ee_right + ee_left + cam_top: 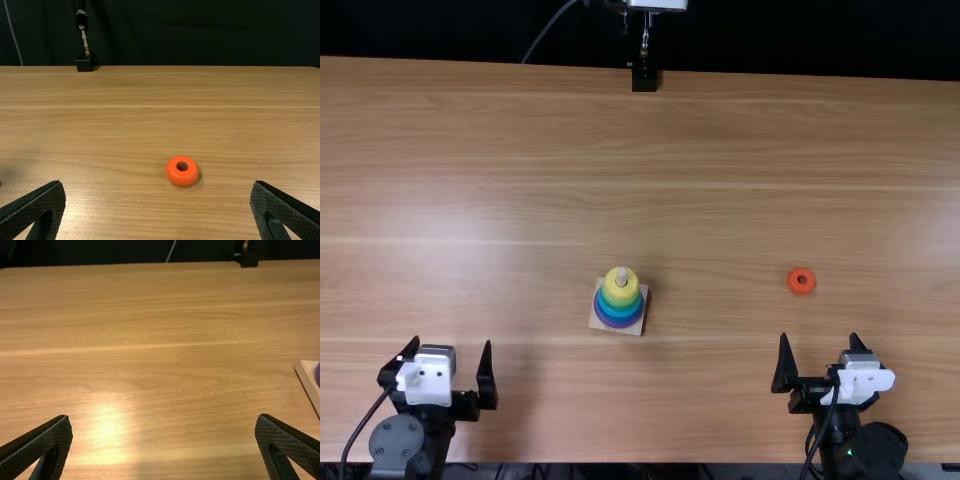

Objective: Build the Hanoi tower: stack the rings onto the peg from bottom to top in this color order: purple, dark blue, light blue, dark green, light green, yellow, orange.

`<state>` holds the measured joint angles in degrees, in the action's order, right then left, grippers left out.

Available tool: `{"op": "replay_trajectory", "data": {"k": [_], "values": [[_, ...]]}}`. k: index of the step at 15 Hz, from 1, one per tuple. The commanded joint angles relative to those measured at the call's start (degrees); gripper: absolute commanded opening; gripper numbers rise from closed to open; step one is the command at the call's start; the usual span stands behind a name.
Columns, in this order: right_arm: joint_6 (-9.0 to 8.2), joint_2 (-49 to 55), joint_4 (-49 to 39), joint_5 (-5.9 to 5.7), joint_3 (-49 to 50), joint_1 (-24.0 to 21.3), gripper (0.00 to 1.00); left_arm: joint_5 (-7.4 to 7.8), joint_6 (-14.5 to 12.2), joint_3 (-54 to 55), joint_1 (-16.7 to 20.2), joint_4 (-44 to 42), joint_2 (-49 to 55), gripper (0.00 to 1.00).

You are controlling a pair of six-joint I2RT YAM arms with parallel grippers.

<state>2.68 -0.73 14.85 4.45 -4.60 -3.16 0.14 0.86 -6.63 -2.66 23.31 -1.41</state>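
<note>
Looks like you're on the last step: orange ring [794, 286] on worktop [720, 200], right of peg [622, 277]. Left claw [452, 341], right claw [819, 335] both wide. Next: right claw grips ring, centres it over peg, lowers.
</note>
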Motion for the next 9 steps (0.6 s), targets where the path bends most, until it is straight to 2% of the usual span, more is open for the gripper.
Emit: {"op": "replay_trajectory", "data": {"k": [1, 9], "values": [[0.17, 0.7, 4.2, 0.61, 3.5, -0.5, 1.0, -0.99, -0.2, 6.6, -0.8, 1.9, 1.1, 1.0], [0.17, 0.7, 4.2, 0.61, 3.5, -0.5, 1.0, -0.88, -0.1, 6.6, -0.9, 2.6, 1.4, 1.0]]}}
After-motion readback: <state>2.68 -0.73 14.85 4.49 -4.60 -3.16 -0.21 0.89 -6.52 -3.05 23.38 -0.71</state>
